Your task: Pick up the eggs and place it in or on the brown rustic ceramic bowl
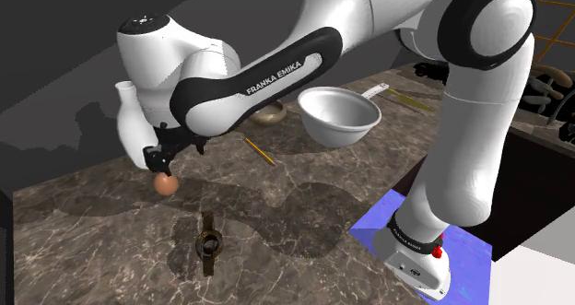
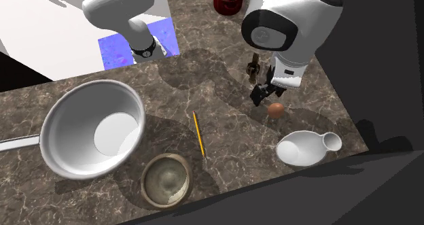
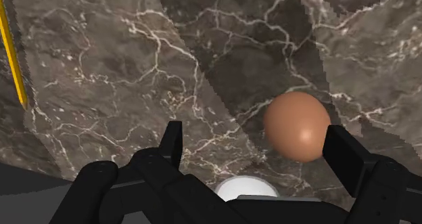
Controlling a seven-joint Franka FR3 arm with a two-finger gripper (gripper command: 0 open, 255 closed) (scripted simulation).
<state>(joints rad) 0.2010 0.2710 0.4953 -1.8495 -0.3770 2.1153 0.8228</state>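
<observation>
One brown egg [image 3: 297,126] sits on the counter [image 3: 101,67] between your wide-open fingers [image 3: 172,145], just beside one finger and apart from the other.

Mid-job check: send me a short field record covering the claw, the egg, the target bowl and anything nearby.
claw: open, low, fingers either side of the egg
egg: brown, on the dark marbled counter, not clasped
bowl: brown, upright, empty, near the counter's edge
pencil: yellow, lying between egg and bowl
pan: large, pale, beside the bowl
jug: white, close to the egg
</observation>
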